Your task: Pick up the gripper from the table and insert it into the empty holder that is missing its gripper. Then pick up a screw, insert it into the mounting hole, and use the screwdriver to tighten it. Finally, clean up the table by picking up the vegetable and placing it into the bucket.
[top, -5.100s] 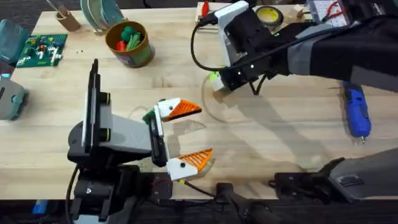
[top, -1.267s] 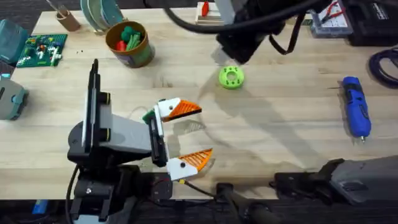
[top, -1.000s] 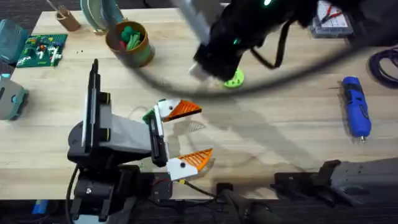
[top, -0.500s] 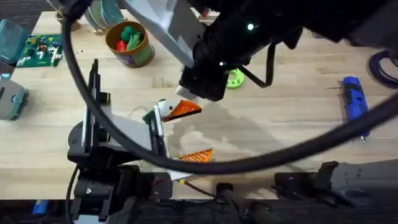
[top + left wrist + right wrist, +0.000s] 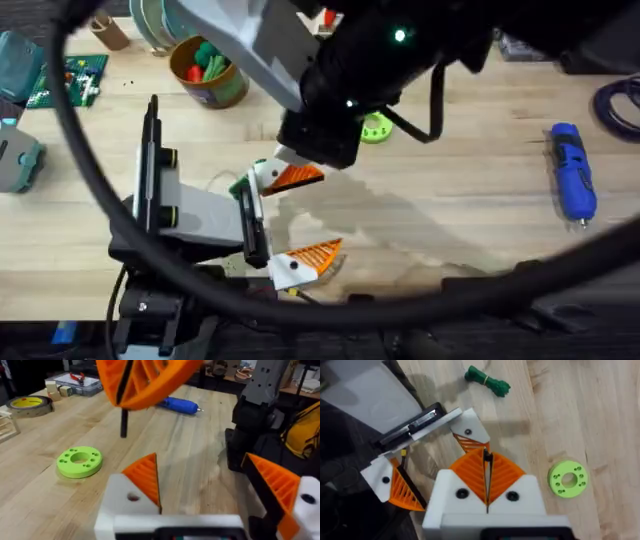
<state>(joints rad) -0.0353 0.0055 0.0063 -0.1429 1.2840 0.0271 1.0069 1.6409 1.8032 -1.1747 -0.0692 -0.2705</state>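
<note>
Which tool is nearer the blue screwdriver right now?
Neither is close. The right tool, shut, hangs over the left tool's far finger near the table's middle, slightly farther from the screwdriver at the right edge. The left tool, open, sits at about the same distance.

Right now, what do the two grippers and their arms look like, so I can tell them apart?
Both grippers have white angular finger mounts with orange ribbed pads. The left gripper sits on a black-and-white wrist. The right gripper hangs from a dark arm with a grey link, a looping black cable and a green light.
</note>
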